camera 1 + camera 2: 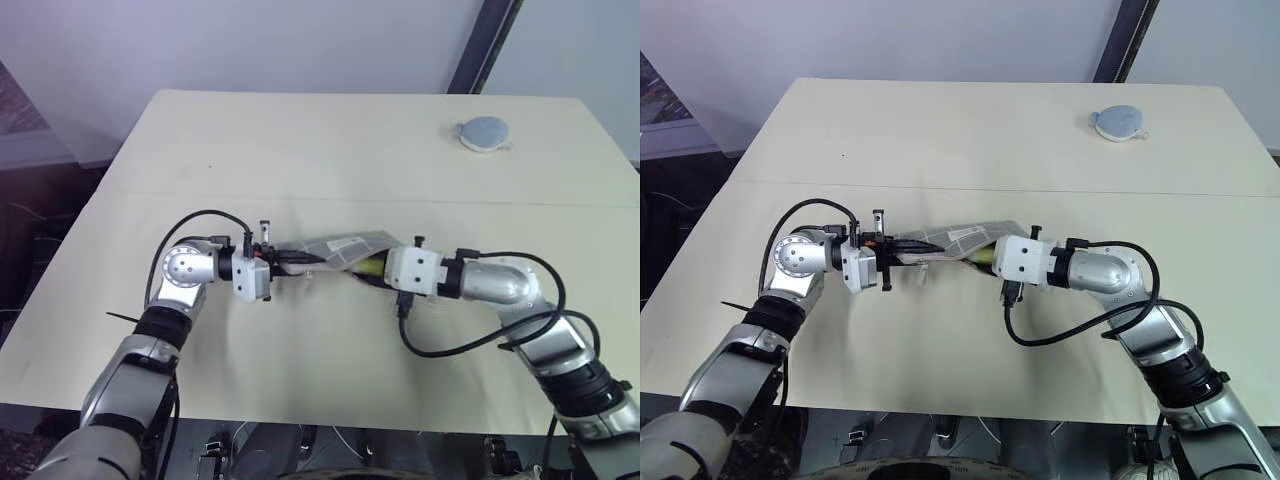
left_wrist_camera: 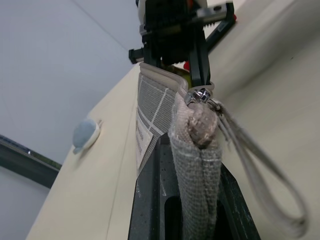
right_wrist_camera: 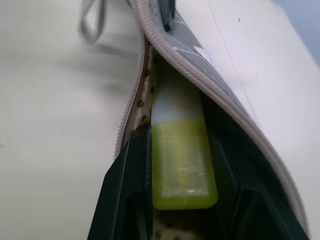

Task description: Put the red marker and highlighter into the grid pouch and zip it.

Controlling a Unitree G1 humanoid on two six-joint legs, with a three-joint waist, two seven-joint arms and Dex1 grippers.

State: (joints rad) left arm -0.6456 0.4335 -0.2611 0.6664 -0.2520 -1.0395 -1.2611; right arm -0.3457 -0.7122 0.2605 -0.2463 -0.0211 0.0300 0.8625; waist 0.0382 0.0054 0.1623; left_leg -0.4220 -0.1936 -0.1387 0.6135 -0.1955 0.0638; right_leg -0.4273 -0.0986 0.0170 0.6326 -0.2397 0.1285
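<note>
Grey grid pouch (image 1: 335, 250) end clamped in left tool (image 2: 192, 165) | right tool (image 3: 182, 200) seemingly grips highlighter (image 3: 181, 155)

The pouch (image 1: 335, 250) hangs just above the middle of the table (image 1: 320, 150) between the left gripper (image 1: 285, 262), clamped on its end, and the right gripper (image 1: 378, 268), which pinches the highlighter (image 3: 181, 160) half inside its mouth, while a disc (image 1: 482, 132) lies well apart at the far right.

My arms are silver metal with black joints, white wrist blocks, looping black cables and dark, finely speckled fingers (image 3: 125, 200).
</note>
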